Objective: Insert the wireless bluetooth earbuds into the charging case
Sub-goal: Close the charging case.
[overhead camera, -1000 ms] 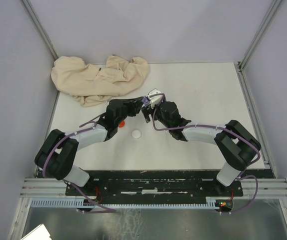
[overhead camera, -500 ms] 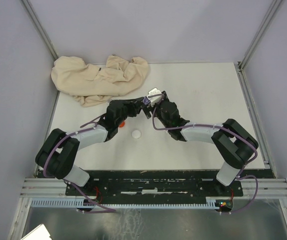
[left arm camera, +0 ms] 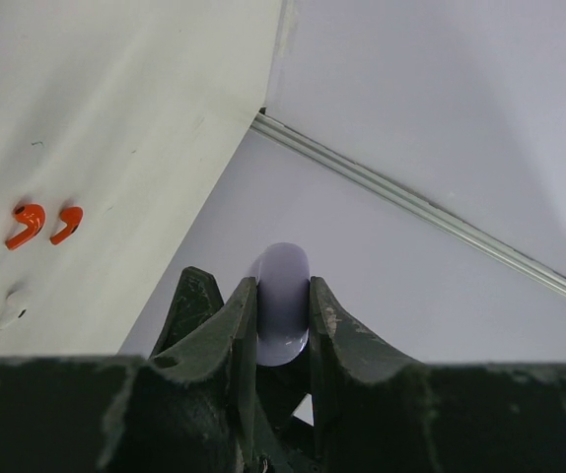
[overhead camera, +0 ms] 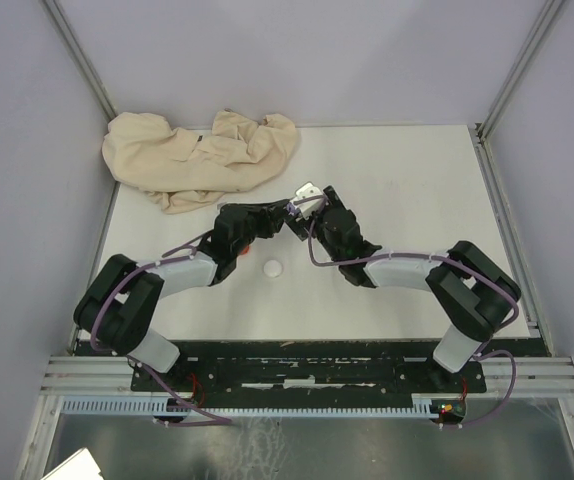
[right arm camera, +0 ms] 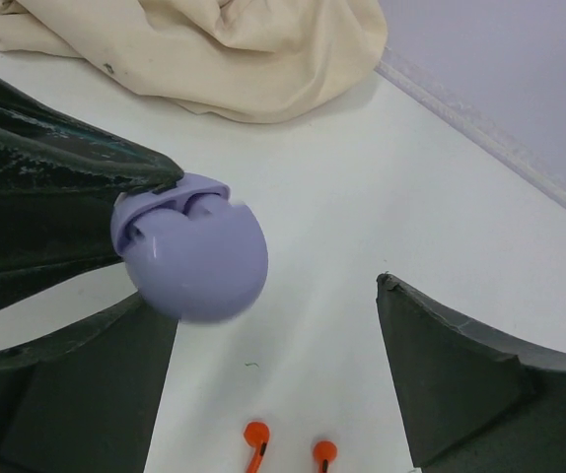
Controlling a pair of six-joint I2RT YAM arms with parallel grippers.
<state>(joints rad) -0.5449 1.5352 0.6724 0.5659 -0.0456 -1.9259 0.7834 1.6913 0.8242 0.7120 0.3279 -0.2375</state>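
Note:
My left gripper [left arm camera: 283,296] is shut on a pale purple round charging case [left arm camera: 283,305], held above the table. The case also shows in the right wrist view [right arm camera: 192,258], with its lid seam at the top. My right gripper [right arm camera: 278,335] is open, its jaws wide on either side just below the case, not touching it. Two red earbuds [right arm camera: 255,443] lie on the table beneath; they also show in the left wrist view [left arm camera: 27,225], with two white earbuds [left arm camera: 12,307] near them. In the top view both grippers meet mid-table around the case [overhead camera: 292,207]. Black and purple buds are out of view.
A crumpled beige cloth [overhead camera: 202,155] lies at the back left of the white table. A white round disc [overhead camera: 273,267] sits on the table in front of the left arm. Grey walls close in the table on three sides.
Both grippers have stayed almost in place with the case between them. The red disc by the left arm is now mostly hidden under it.

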